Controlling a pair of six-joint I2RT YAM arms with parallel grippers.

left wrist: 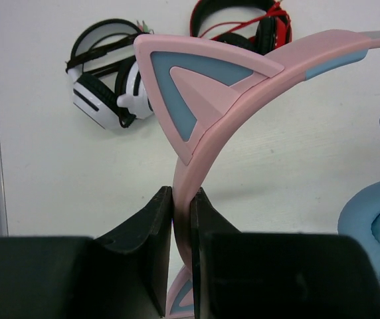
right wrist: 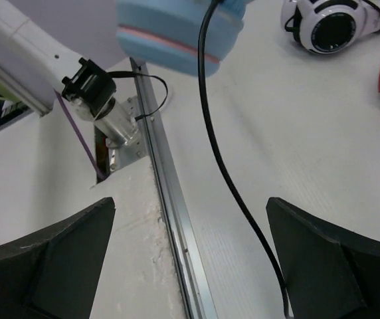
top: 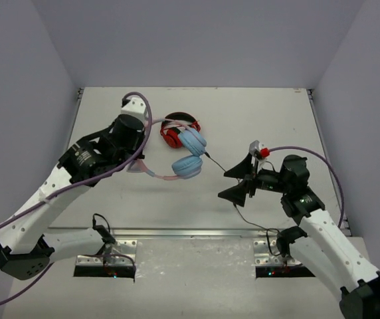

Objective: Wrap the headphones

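The headphones have a pink headband [left wrist: 243, 86] with a cat ear [left wrist: 190, 86] and light blue earcups [top: 189, 154]. My left gripper [left wrist: 182, 196] is shut on the headband; in the top view it [top: 140, 165] sits just left of the earcups. The thin black cable [top: 224, 167] runs from an earcup to the right and down to the near table edge. My right gripper [top: 238, 183] is open, and the cable [right wrist: 223, 173] passes between its fingers without touching them. An earcup [right wrist: 177, 30] shows at the top of the right wrist view.
Red-and-black headphones [top: 172, 135] lie just behind the blue earcups. Black-and-white headphones [left wrist: 107, 86] lie to the left of the red ones, hidden under my left arm in the top view. A metal rail [right wrist: 170, 199] marks the table's near edge. Grey walls close in three sides.
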